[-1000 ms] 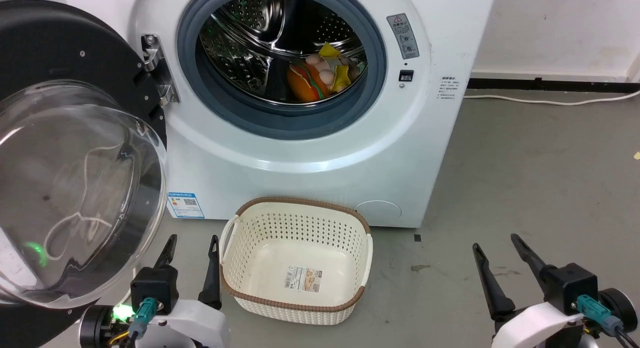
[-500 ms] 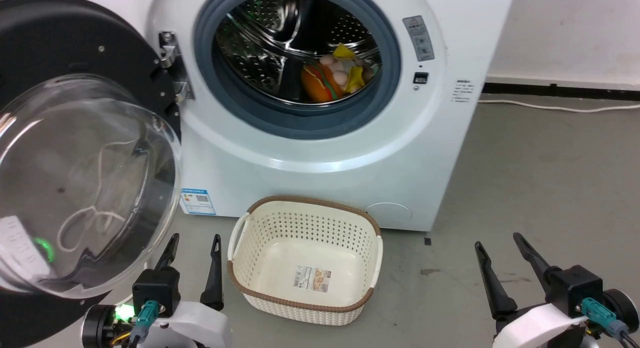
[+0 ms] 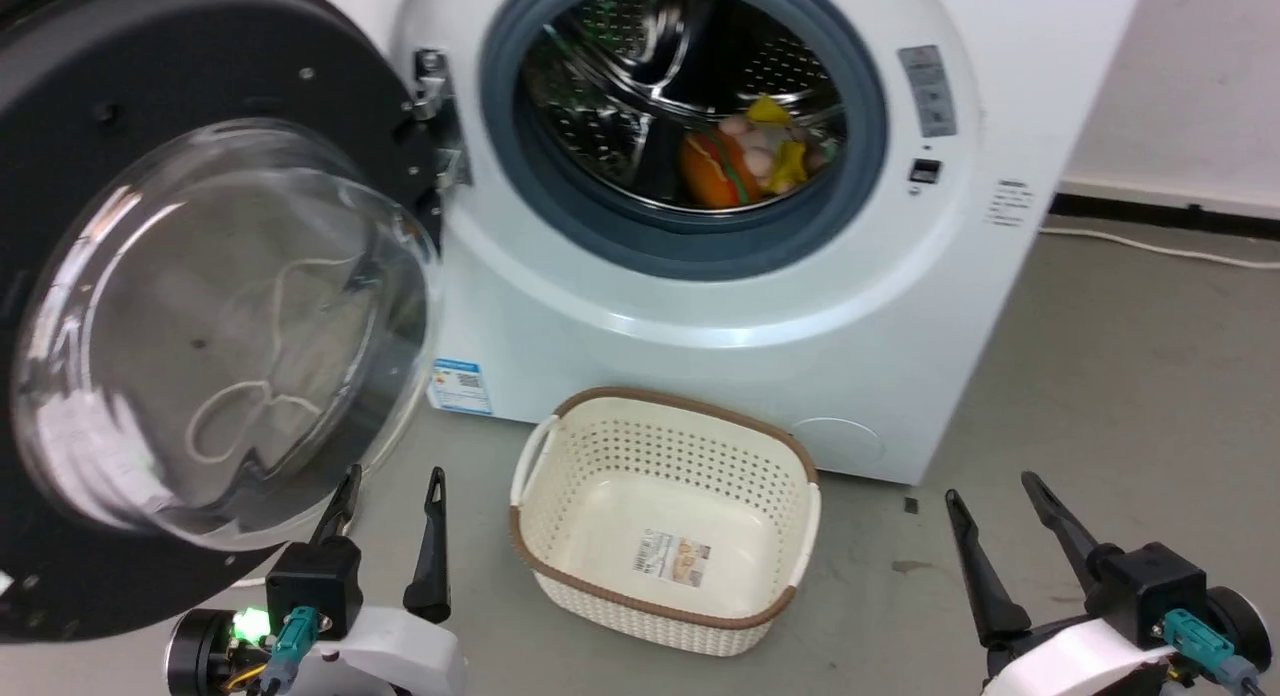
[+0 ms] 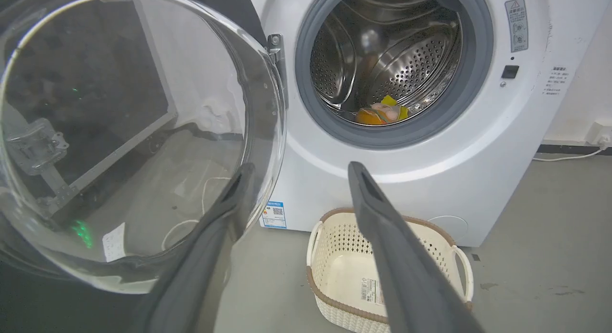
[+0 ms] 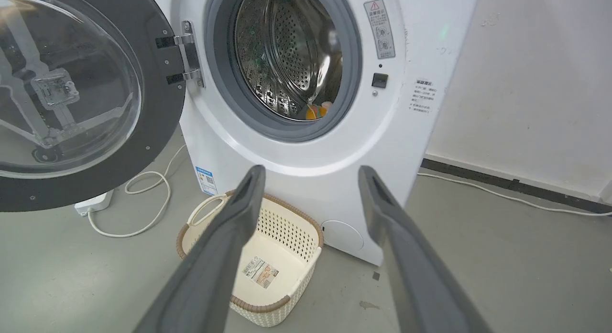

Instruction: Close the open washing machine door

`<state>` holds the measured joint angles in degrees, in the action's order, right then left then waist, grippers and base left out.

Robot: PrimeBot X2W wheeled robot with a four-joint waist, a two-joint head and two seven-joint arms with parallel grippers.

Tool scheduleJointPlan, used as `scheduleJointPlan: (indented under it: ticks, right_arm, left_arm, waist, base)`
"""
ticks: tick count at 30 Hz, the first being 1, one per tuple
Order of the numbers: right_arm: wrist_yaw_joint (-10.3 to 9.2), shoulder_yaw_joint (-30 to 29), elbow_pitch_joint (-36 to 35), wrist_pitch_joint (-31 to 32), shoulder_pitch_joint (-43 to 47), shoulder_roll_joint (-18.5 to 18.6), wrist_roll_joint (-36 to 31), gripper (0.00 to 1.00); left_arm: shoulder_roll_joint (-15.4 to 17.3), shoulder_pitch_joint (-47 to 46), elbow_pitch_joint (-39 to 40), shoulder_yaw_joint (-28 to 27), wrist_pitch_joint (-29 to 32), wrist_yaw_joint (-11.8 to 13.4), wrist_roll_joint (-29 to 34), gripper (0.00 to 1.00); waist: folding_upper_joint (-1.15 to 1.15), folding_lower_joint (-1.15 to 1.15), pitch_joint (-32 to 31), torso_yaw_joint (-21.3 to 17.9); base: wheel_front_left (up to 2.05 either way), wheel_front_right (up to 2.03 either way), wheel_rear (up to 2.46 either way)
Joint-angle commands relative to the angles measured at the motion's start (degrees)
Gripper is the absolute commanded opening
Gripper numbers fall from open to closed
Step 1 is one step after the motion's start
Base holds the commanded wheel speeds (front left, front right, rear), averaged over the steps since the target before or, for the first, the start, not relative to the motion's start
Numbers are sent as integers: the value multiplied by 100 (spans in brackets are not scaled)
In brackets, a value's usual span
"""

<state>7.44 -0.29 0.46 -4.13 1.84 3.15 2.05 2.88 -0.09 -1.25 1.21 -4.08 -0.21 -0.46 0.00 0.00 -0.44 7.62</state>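
The washing machine door (image 3: 220, 306) hangs wide open at the left of the head view, black rim and bulging glass bowl facing me; the bowl (image 4: 119, 132) looms large in the left wrist view, and the door (image 5: 71, 94) stands at the left of the right wrist view. The white washing machine (image 3: 700, 306) stands behind with its steel drum (image 3: 690, 106) exposed. My left gripper (image 3: 390, 486) is open, low, just below the door's glass, not touching it. My right gripper (image 3: 990, 491) is open at the lower right, far from the door.
A cream perforated basket (image 3: 665, 466) sits empty on the floor before the machine, between my grippers. Orange and yellow toys (image 3: 745, 156) lie in the drum. A white cable (image 5: 143, 204) loops on the floor under the door. A wall (image 3: 1190, 76) rises to the right.
The whole head view has shifted right as the camera turned left, bringing more of the door into view. Both grippers keep their places and stay open.
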Motion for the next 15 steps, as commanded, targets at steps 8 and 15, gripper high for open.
scheduleJointPlan:
  ticks: [8,15]
  right_arm:
    - [2,165,67,-138,22,-10,43,100]
    - [2,281,155,-222,-60,-11,59,100]
  left_arm:
    - [15,84,40,-20,-143,-3,-46,100]
    - [11,130,116,-42,-226,42,-69,100]
  waist:
    - [0,0,8,315]
    - [0,0,41,502]
  base:
    - [0,0,0]
    - [0,0,0]
